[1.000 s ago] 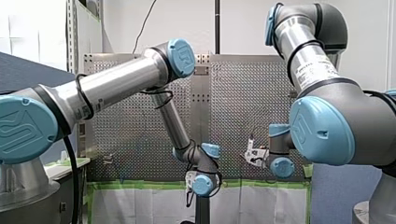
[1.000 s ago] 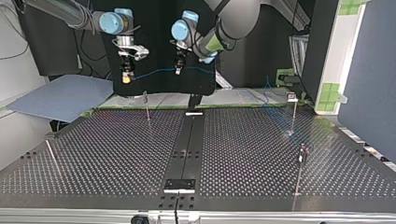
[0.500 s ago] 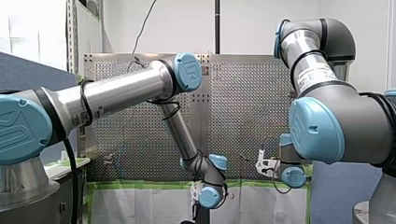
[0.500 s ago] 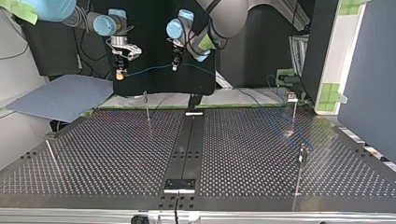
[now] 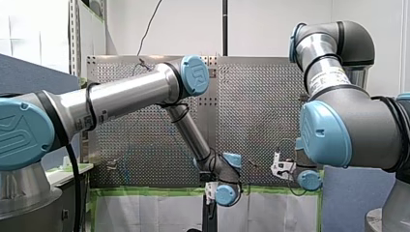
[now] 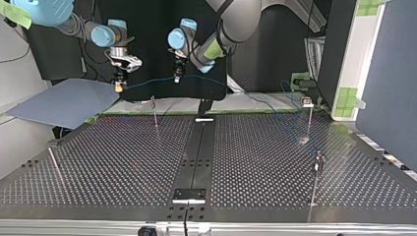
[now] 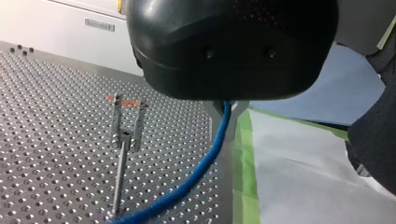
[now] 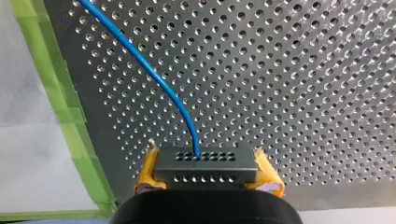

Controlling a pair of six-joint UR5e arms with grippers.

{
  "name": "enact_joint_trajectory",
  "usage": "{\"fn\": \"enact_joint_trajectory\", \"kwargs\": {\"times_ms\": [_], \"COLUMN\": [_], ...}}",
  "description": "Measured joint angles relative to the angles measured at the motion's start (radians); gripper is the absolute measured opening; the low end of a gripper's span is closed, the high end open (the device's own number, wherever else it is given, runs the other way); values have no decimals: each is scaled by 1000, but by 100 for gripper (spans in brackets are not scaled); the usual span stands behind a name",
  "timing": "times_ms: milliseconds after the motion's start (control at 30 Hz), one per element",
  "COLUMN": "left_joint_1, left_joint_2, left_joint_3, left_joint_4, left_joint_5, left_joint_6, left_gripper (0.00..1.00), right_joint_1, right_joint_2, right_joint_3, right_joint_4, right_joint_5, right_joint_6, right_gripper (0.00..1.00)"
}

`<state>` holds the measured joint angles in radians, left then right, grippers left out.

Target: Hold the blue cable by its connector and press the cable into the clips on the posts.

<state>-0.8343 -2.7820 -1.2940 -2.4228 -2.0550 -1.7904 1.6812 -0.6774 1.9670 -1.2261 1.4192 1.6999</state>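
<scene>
My right end effector (image 8: 208, 163) is clamped on the connector (image 8: 205, 176), with its yellow pads (image 8: 145, 170) pressing on the block's two ends. The blue cable (image 8: 149, 70) leaves the block's middle in a bend. My left end effector (image 6: 177, 78) is pinched narrow round the cable further along. Both hang higher than the tip of the thin post (image 6: 155, 110) and on the arms' side of it, one to each side, so the span between them sits in nothing yet. Past the left end effector the cable drops to the desk (image 6: 98, 167) and trails well away from that post toward two further posts (image 6: 310, 118). The likely trouble is a descent that is not lined up. The span would then land beside the post's fork or push the slender post over instead of seating. If the two arms pull apart too hard, the cable could slip through the left fingers or kink where it enters the connector. Only the right wrist view shows the hold on the connector. Only the left wrist view shows a forked clip (image 7: 126, 119), probably that post's, just beside the cable. Only the top view shows the cable's whole run, and in the front view the arms hide nearly all of it.
</scene>
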Motion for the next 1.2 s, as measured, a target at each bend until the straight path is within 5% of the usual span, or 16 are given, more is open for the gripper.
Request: {"fn": "enact_joint_trajectory", "kwargs": {"times_ms": [700,1200], "left_joint_1": [21,40], "left_joint_2": [-1,-28], "left_joint_3": [149,173], "left_joint_4": [-23,-36], "left_joint_5": [15,62], "left_joint_6": [-11,-11], "left_gripper": [0,0], "right_joint_1": [-75,-83], "right_joint_2": [69,73], "right_joint_3": [-139,-181], "right_joint_4": [62,91], "right_joint_5": [-51,-86], "right_joint_6": [5,6], "right_gripper": [0,0]}}
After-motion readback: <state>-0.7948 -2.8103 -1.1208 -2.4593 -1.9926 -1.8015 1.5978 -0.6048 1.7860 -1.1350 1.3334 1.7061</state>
